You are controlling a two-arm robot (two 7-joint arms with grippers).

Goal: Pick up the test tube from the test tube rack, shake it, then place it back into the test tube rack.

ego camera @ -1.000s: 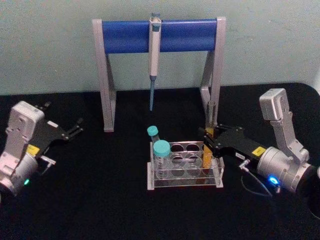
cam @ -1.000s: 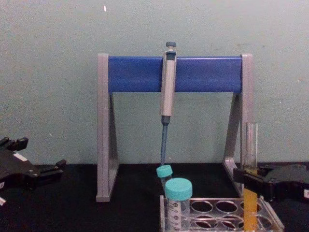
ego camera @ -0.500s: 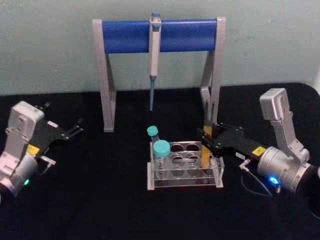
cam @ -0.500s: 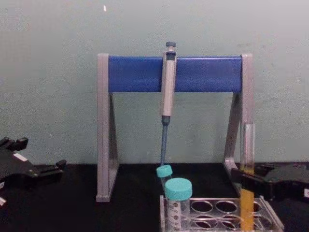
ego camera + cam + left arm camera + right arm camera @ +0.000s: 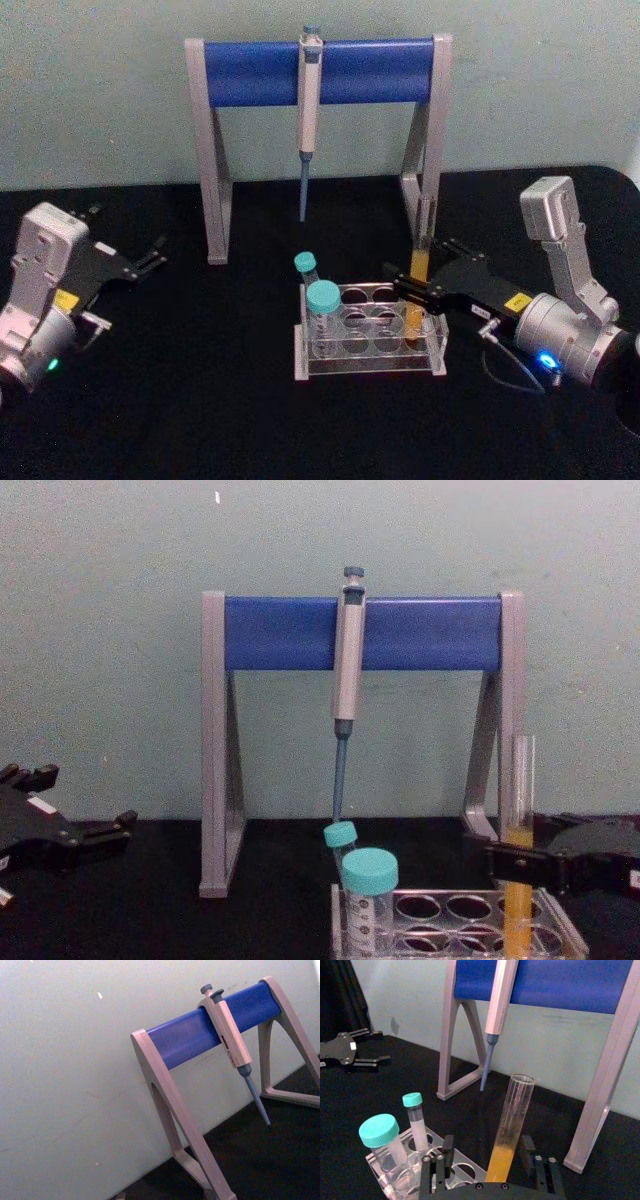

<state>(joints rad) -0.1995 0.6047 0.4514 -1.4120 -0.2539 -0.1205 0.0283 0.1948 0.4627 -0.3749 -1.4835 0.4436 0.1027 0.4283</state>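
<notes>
The right gripper [image 5: 412, 292], right of centre in the head view, has its fingers parted on either side of the test tube [image 5: 419, 285], apparently not pinching it. The tube stands upright in the right end of the test tube rack [image 5: 368, 340], lower centre of the frame, orange-yellow liquid in its lower half. Two teal-capped tubes [image 5: 322, 312] sit at the rack's left end. Behind, a pipette [image 5: 306, 105] hangs from the grey-and-blue stand [image 5: 318, 72]. The left gripper [image 5: 152, 259] rests at the left edge, fingers wide apart, holding nothing
</notes>
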